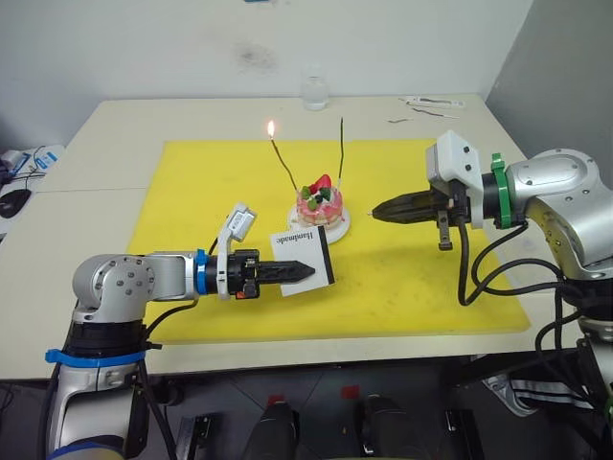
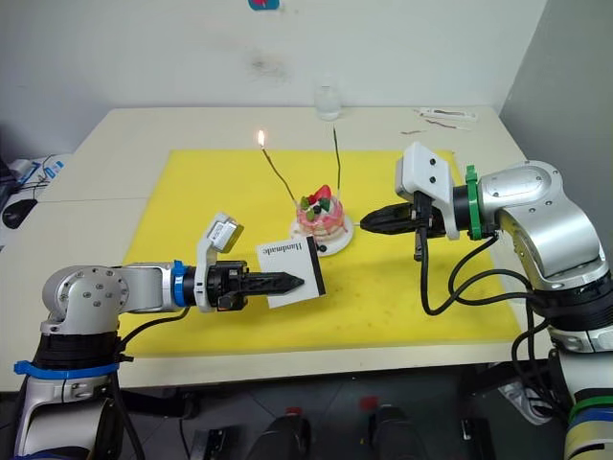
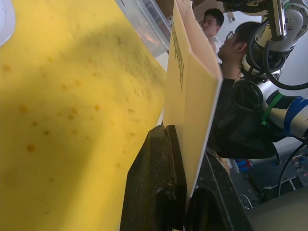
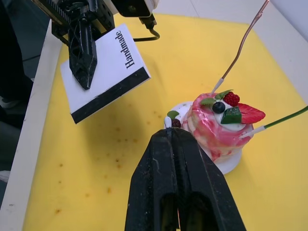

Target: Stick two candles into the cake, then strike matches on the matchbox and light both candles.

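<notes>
**One candle lit, matchbox held beside the cake**

Nearest the robot, the left gripper (image 1: 305,271) is clamped on the matchbox (image 1: 305,251), holding the white box off the yellow mat (image 1: 192,287) with its "Handmade" edge uppermost and a dark striking side facing the robot's right; the left wrist view confirms the box pinched between the black fingers (image 3: 159,183). Just beyond the box, the cake (image 1: 320,204) sits on its little white plate (image 1: 337,228) near the centre of the mat. The right gripper (image 1: 380,210) hovers close to the plate on the robot's right, its fingers pressed together; a short match may be nipped at their tips, though this is too small to confirm. Both candles stand in the cake: the left candle (image 1: 283,165) leans toward the robot's left and carries a small flame (image 1: 271,127), while the right candle (image 1: 342,153) rises nearly upright, unlit. Farther back, a small clear bottle (image 1: 315,91) stands on the table (image 1: 115,125) at the wall.
</notes>
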`<state>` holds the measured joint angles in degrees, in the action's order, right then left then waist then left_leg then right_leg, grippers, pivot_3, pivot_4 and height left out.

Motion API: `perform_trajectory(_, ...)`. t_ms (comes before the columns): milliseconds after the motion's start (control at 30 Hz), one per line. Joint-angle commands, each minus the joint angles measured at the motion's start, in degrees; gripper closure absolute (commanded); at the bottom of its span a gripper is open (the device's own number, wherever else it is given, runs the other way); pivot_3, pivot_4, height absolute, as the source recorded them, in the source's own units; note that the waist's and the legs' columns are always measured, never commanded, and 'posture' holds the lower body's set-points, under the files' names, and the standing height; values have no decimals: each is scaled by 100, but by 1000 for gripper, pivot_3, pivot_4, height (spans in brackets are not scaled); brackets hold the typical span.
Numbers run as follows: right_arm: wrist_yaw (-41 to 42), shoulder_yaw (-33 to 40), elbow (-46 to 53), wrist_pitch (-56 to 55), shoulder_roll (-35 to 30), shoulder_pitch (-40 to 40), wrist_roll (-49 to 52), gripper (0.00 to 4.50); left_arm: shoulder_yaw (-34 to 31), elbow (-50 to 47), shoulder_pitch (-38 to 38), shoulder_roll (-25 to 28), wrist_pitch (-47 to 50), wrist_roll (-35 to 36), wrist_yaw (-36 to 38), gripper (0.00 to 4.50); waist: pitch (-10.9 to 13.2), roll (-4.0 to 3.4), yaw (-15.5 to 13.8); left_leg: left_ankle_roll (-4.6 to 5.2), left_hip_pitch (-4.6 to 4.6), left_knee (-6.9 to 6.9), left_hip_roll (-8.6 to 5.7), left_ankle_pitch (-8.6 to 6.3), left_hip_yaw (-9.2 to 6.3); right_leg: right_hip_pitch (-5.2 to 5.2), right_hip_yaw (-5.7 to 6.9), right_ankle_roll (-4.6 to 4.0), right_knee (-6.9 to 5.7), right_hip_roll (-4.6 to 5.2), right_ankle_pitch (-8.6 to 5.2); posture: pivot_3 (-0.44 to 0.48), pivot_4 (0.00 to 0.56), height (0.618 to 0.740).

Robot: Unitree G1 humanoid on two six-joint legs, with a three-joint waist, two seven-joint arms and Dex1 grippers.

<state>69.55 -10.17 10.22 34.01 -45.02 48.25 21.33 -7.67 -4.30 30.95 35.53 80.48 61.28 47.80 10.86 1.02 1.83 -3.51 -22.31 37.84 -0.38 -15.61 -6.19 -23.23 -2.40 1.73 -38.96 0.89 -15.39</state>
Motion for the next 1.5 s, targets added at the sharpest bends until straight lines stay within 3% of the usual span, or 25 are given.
perform_trajectory(33,-85,68,145,-138,22,-1,-64,4484,-4,-114,101,43,-130,-5,79,4500,0,0,0,0,0,0,0,0,0,0,1,0,0,0,0,0,150,740)
perform_trajectory(567,-643,-365,661,-568,535,-580,-576,4484,11,277,522,-168,-306,-121,57,4500,0,0,3,-8,-5,0,1,5,-6,-3,6,0,0,-1,0,0,150,740)
perform_trajectory(1500,-821,-731,757,-650,886,-694,-850,4484,9,242,608,-224,-279,-110,48,4500,0,0,3,-6,-5,1,-1,4,-5,-3,5,0,0,0,0,0,150,740)
